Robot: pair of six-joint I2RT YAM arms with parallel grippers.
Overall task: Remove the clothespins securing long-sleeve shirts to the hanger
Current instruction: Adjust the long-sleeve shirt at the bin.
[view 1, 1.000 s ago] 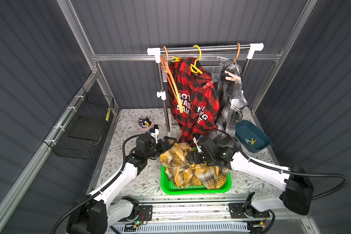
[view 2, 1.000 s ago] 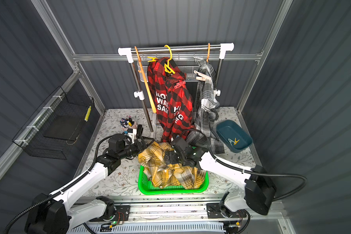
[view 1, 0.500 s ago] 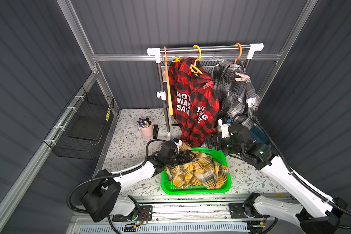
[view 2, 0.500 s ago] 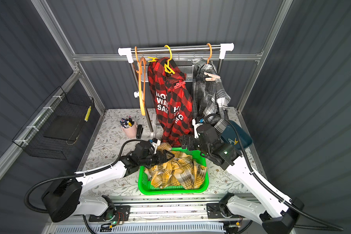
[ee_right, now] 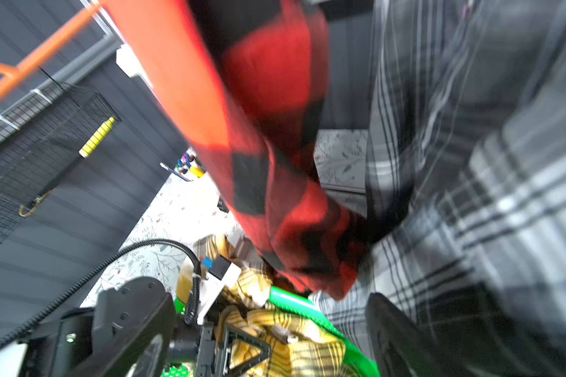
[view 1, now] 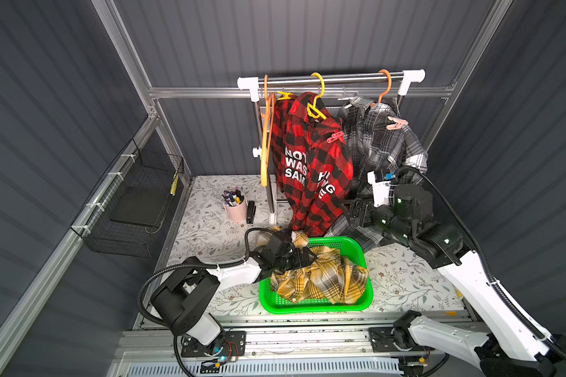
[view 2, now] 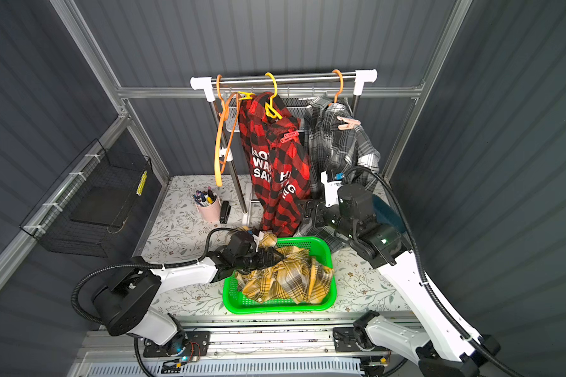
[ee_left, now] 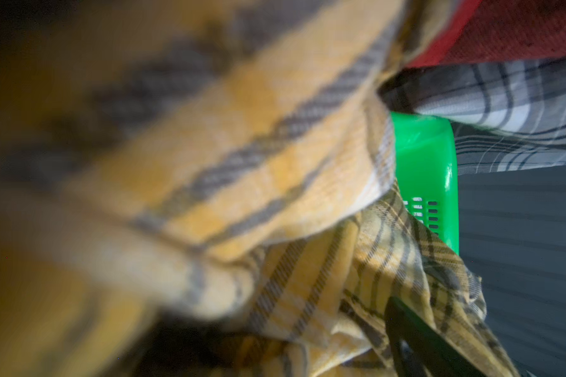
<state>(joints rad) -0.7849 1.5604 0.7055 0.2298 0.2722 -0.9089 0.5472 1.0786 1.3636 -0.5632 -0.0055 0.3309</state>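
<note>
Top views, both: green basket (view 1: 314, 306) sits at the near edge of the floral tabletop (view 1: 206, 228), with open surface on either side of it. The clothes rail (view 1: 330, 77) spans the back, and dark ribbed walls close in three sides. The yellow-and-black shirt (view 1: 324, 280) lies crumpled in the basket, one fold spilling over the far rim by the left arm. The left gripper (view 1: 303, 258) sits low over that rim in the cloth with its fingers spread wide (left wrist view is mostly blurred yellow plaid, so I cannot tell if any fold is caught). The right gripper (view 1: 352, 212) is at the hanging hems, between red and grey; the right wrist view shows its fingers far apart, holding nothing. The red-and-black shirt (view 1: 311, 169) hangs on a yellow hanger (view 1: 317, 104), with a red clothespin (view 1: 335, 137) on one shoulder and a yellow clothespin (view 1: 284, 95) at the other, beside a bare orange hanger (view 1: 267, 140). The grey plaid shirt (view 1: 379, 147) hangs from the rail with a salmon-pink clothespin (view 1: 396, 122) on its shoulder. A pink pen cup (view 1: 234, 209) stands near the rail post.
</note>
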